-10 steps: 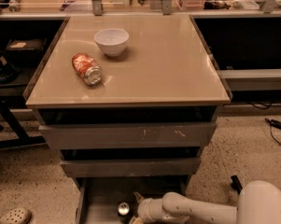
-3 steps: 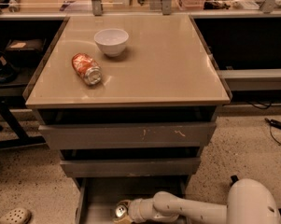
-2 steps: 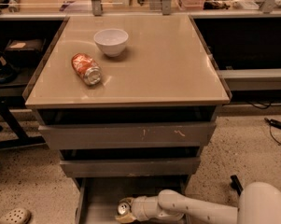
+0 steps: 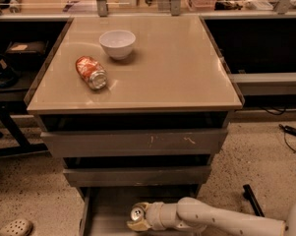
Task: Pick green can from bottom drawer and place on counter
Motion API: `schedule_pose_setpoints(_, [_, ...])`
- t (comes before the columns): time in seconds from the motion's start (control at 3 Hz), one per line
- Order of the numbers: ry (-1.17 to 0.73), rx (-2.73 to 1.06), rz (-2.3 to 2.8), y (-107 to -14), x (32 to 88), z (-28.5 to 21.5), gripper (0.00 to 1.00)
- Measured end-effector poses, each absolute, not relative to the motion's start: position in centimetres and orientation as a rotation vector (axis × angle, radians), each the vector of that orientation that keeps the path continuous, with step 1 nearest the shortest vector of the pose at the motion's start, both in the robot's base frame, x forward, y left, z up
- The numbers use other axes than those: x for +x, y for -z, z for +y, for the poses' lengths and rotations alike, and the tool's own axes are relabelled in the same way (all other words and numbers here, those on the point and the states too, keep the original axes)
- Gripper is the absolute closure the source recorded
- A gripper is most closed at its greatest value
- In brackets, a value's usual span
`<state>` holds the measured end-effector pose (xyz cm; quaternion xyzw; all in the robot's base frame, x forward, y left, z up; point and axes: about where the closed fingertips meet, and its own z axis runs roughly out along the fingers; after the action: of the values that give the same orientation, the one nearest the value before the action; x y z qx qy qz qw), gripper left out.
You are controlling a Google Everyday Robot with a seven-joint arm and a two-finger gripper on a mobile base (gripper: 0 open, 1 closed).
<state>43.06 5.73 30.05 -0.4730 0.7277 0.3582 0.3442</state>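
Note:
The green can [image 4: 136, 213] shows mostly as a silver top with a pull tab, low in the open bottom drawer [image 4: 105, 211] at the foot of the grey drawer unit. My gripper [image 4: 138, 219] reaches in from the right on a white arm and is shut on the can, its pale fingers wrapped round the can's sides. The can's body is mostly hidden by the fingers. The beige counter [image 4: 177, 68] caps the unit above.
A white bowl [image 4: 117, 43] and a crushed orange-red can [image 4: 91, 73] lie on the counter's left half. Two wider drawers [image 4: 137, 141] stick out above the bottom one. Cables lie on the floor at right, a shoe [image 4: 12, 227] at lower left.
The gripper has closed round the can. The can has since shifted slightly right and up with the gripper.

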Motion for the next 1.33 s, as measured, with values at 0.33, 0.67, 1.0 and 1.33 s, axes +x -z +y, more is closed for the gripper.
schedule_pose_setpoints(0.33, [-0.843,-1.224,1.946,-35.1,41.4,3.7,1.00])
schedule_pose_setpoints(0.67, [-0.794,-1.291,1.925,-37.1,41.0,3.0,1.00])
schedule_pose_setpoints(1.0, [-0.793,-1.290,1.925,-37.1,41.1,3.0,1.00])
schedule_pose_setpoints(1.33, [-0.807,-1.283,1.882,-40.5,41.3,3.5,1.00])
